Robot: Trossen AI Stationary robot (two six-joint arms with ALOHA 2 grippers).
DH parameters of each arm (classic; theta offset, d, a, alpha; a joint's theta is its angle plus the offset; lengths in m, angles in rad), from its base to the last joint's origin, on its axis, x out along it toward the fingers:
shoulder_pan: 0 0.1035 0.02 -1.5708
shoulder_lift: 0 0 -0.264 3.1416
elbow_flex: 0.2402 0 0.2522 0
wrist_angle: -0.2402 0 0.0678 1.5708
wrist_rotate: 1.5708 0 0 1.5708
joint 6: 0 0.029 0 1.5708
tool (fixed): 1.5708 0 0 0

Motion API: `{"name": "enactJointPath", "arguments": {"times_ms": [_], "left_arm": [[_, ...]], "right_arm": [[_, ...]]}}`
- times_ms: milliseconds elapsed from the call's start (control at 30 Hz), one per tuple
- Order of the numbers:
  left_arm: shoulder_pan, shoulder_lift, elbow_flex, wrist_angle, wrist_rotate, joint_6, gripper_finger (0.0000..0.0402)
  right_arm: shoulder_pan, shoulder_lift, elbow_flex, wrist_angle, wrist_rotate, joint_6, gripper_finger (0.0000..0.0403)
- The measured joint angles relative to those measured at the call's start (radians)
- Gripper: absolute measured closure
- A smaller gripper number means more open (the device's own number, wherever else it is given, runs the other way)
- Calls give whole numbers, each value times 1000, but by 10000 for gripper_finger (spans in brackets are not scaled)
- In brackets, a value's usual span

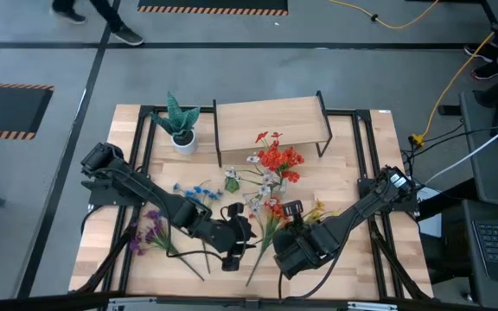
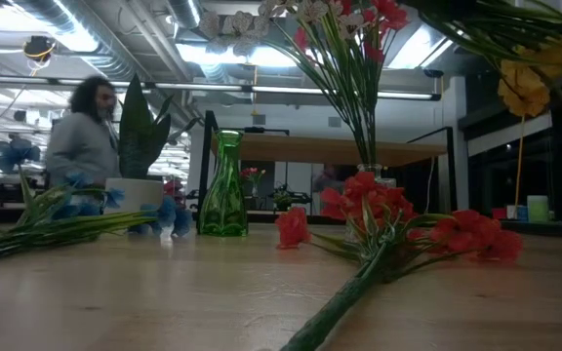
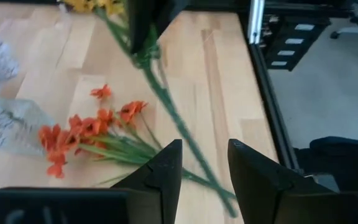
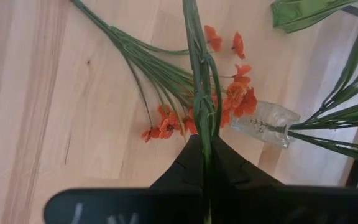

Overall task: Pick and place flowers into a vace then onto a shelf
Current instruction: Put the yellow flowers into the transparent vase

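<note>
Several sprigs lie on the table: purple [image 1: 151, 226], blue [image 1: 194, 191] and orange [image 4: 229, 102] ones. White and red ones [image 2: 332, 19] stand in a clear glass vase [image 4: 266, 124]. A green glass vase [image 2: 224, 185] stands upright behind them. The light-wood shelf [image 1: 271, 121] is at the far edge. My right gripper [image 1: 290, 216] is shut on the yellow sprig [image 2: 525, 88] over the orange one. My left gripper [image 3: 204, 177] hovers open near the table's near edge, and the yellow sprig's stem [image 3: 185, 134] runs past its fingertips. My right gripper pinches the yellow sprig's green stem [image 4: 204, 134] between its two fingers [image 3: 143, 22], coming from above and pointing down. The blossoms [image 3: 92, 5] stick out on one side and the long bare stem slants down on the other. Whether the stem's end [image 3: 230, 207] rests on the table I cannot tell.
A spiky green plant in a white pot [image 1: 180, 131] stands left of the shelf. Black frame rails [image 1: 359, 147] run along the table's sides. A person [image 2: 84, 132] is in the room beyond. Bare wood lies at the table's near right corner [image 1: 379, 268].
</note>
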Motion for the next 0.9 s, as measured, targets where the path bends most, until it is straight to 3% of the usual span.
{"name": "enactJointPath", "arguments": {"times_ms": [333, 900], "left_arm": [[50, 0, 0, -38, 72, -49, 279], [53, 0, -1, -106, 71, -65, 288]], "right_arm": [[-8, 0, 0, 0, 26, -7, 401], [-57, 0, 0, 13, 27, -27, 401]]}}
